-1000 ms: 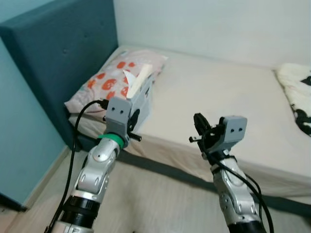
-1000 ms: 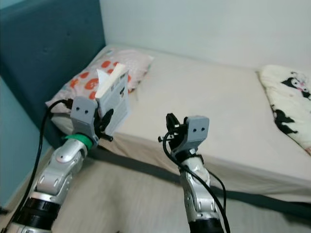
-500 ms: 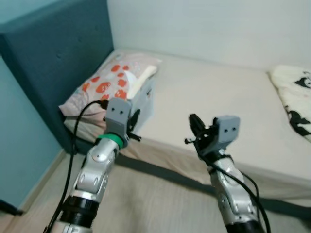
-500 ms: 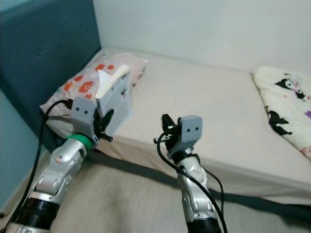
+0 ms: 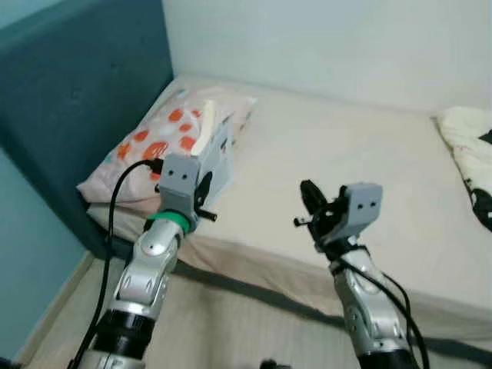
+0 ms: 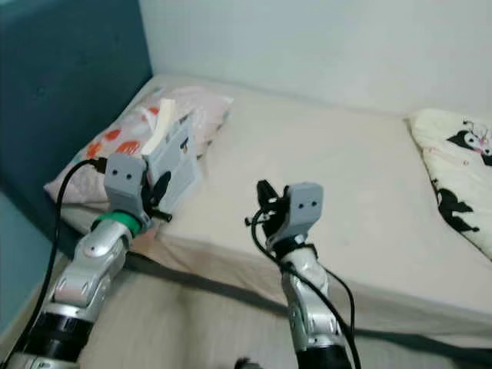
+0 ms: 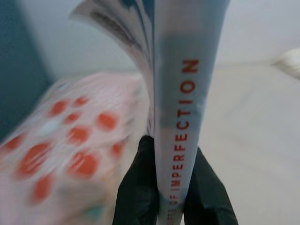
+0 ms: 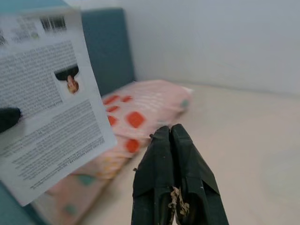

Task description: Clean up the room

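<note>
- Pale blue-grey paperback book (image 5: 216,151) is clamped by its spine in left end effector (image 7: 173,180), held upright over near-left bed (image 5: 369,154) edge, beside the orange-spotted pink pillow (image 5: 146,150).
- Right end effector (image 8: 172,140) is pressed closed, nothing held, raised over near bed edge.

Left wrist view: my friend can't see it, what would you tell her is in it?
The robot's left hand pinches a book by its spine, which has red letters. Behind it, blurry, lies a pink pillow with red spots on a beige bed.
</note>
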You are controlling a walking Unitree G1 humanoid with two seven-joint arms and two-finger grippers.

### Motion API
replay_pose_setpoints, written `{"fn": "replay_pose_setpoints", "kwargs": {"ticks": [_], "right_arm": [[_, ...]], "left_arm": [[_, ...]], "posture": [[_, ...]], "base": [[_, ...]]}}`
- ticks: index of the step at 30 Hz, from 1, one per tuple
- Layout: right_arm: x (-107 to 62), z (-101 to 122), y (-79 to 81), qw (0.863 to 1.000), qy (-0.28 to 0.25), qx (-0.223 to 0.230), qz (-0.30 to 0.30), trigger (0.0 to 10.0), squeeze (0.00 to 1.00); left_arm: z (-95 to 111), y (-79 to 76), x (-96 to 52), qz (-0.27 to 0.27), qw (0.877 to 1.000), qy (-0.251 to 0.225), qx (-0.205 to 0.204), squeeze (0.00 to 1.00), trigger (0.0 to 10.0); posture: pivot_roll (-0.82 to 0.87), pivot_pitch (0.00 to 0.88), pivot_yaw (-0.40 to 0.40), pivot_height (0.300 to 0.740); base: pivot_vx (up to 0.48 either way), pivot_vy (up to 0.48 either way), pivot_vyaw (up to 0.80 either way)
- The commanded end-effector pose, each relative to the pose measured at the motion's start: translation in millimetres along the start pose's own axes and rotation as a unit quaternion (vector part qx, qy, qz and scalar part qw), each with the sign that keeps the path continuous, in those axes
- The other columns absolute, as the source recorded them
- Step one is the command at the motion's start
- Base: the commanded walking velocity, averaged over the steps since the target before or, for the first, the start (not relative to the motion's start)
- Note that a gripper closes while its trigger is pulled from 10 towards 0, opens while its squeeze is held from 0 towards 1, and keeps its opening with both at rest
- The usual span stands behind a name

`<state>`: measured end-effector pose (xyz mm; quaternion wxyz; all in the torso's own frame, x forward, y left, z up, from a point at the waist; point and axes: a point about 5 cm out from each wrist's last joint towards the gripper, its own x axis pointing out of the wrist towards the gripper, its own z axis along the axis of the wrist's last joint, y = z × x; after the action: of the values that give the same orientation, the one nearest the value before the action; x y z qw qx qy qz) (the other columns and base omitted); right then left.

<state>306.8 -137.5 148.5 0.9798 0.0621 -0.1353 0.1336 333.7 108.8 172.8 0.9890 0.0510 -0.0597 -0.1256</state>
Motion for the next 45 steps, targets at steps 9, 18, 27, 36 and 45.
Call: {"fn": "replay_pose_setpoints", "kwargs": {"ticks": [9, 18, 27, 36, 45], "right_arm": [[0.0, -1.9, 2.4, 1.0, 0.005, 0.004, 0.005, 10.0, 0.0], [-1.6, -3.8, 1.1, 1.0, 0.009, 0.015, -0.001, 10.0, 0.0], [-4.0, -10.2, -2.2, 0.999, 0.025, 0.025, -0.016, 10.0, 0.0], [-4.9, -13.2, -4.7, 0.998, 0.034, 0.034, -0.029, 10.0, 0.0], [-6.7, -14.2, -5.8, 0.998, 0.038, 0.035, -0.034, 10.0, 0.0]], "left_arm": [[4.0, 0.9, -0.7, 0.0, 1.0, -0.014, 0.008, 0.0, 10.0], [5.1, -6.4, -2.3, -0.027, 0.999, -0.021, 0.013, 0.0, 10.0], [-3.3, -30.3, -16.8, -0.129, 0.981, -0.05, 0.135, 0.0, 10.0], [-19.9, -25.5, -11.4, -0.044, 0.974, -0.017, 0.22, 0.0, 10.0], [-26.0, -10.5, -10.0, 0.003, 0.986, 0.003, 0.167, 0.0, 10.0]], "posture": [[-0.05, 0.04, 0.034, 0.74], [-0.05, 0.045, 0.036, 0.74], [-0.05, 0.049, 0.036, 0.74], [-0.05, 0.054, 0.035, 0.73], [-0.05, 0.061, 0.038, 0.695]], "base": [[0.427, 0.0, 0.0], [0.208, 0.0, 0.0], [0.0, 0.0, 0.0], [0.0, 0.0, 0.0], [0.0, 0.0, 0.0]]}}
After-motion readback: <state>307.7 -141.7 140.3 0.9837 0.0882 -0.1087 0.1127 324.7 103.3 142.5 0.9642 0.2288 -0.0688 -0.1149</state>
